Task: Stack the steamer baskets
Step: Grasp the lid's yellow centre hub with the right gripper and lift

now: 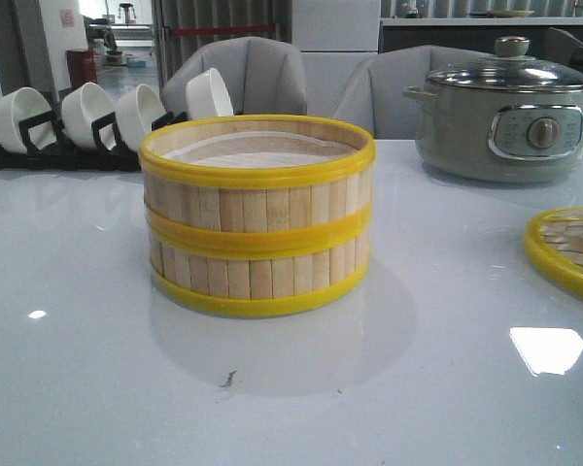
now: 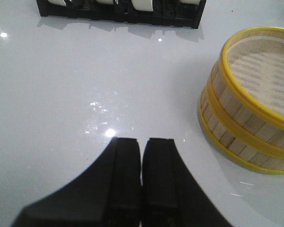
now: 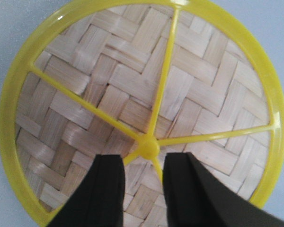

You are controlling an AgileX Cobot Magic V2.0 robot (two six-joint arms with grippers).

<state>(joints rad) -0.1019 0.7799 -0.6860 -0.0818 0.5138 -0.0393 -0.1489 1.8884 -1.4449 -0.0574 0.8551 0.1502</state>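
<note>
Two steamer baskets [image 1: 257, 218] stand stacked in the middle of the table, the top one showing its white liner. In the left wrist view the stack [image 2: 248, 104] is off to one side of my left gripper [image 2: 142, 142], which is shut on nothing above bare table. The woven lid [image 1: 568, 248] lies flat at the table's right edge. My right gripper [image 3: 143, 158] hovers open directly over the lid [image 3: 132, 85]. Its fingertips straddle a yellow spoke just beside the lid's yellow hub [image 3: 148, 147]. Only a sliver of my right gripper shows in the front view.
A grey-green electric pot [image 1: 505, 116] with a glass lid stands at the back right. A black rack of white bowls [image 1: 78, 121] runs along the back left, and the same rack [image 2: 118, 9] lies ahead of the left gripper. Grey chairs stand behind the table.
</note>
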